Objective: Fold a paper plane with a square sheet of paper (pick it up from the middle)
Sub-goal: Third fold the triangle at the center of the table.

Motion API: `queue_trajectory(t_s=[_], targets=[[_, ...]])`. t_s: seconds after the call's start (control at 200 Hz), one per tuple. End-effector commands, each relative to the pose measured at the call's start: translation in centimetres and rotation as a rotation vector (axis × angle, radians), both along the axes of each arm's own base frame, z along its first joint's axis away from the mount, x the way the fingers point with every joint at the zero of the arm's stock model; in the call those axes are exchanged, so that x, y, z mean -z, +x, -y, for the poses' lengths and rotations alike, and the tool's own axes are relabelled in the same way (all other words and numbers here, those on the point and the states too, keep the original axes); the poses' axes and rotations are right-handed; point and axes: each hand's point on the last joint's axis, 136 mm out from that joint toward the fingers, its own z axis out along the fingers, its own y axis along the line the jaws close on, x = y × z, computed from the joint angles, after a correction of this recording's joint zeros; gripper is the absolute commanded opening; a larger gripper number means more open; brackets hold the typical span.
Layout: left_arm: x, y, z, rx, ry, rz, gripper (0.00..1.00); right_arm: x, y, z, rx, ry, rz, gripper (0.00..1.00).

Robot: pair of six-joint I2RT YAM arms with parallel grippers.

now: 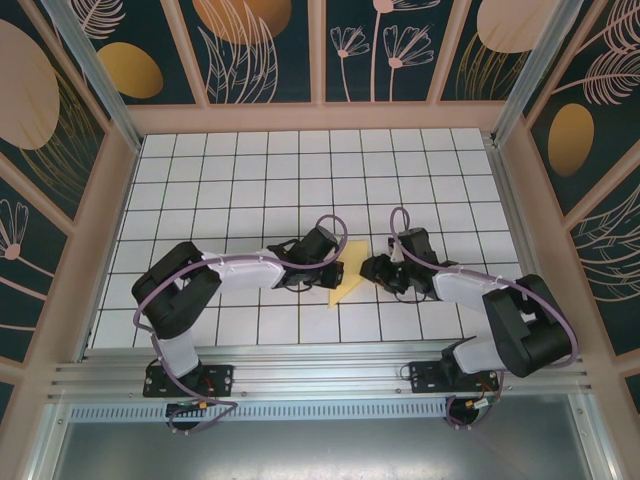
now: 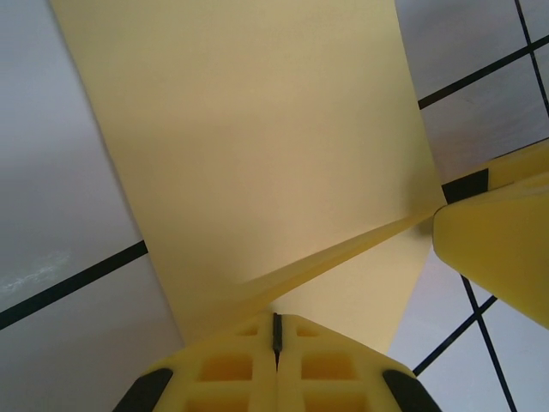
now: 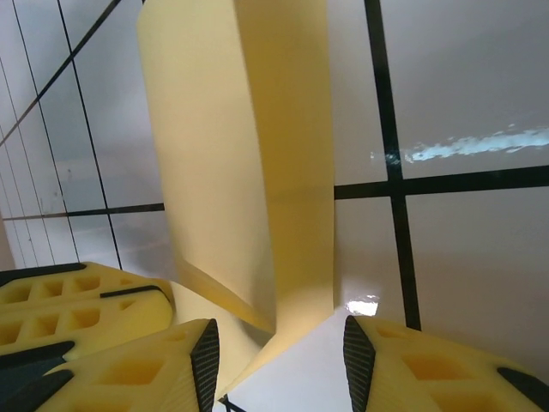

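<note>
1. Left gripper: jaws pressed together, pinching the folded paper at its near edge.
2. Right gripper, just right of it: jaws spread, a raised fold of the folded paper between them.
3. The folded paper sits mid tiled table, between both grippers.

White grid-lined table — a folded pale-yellow sheet of paper rests on it.

Lab robot enclosure: gridded table, floral-patterned panel walls.
</note>
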Motion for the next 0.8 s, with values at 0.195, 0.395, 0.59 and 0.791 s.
queue_trajectory(t_s=[0.195,0.395,0.59,0.791], targets=[[1.0,0.1,-0.4,0.003,0.029,-0.012,0.01,-1.7,0.8,-2.3,-0.066,0.068,0.053,0.44],[1.2,0.0,-0.4,0.005,0.029,-0.019,0.01,-1.7,0.8,-3.0,-0.099,0.096,0.051,0.4],[0.9,0.0,-0.3,0.006,0.024,-0.014,0.01,-1.6,1.0,-3.6,-0.129,0.092,0.052,0.35],[1.1,0.0,-0.6,0.002,0.035,-0.014,0.01,-1.8,1.3,-3.8,-0.131,0.094,0.062,0.34]])
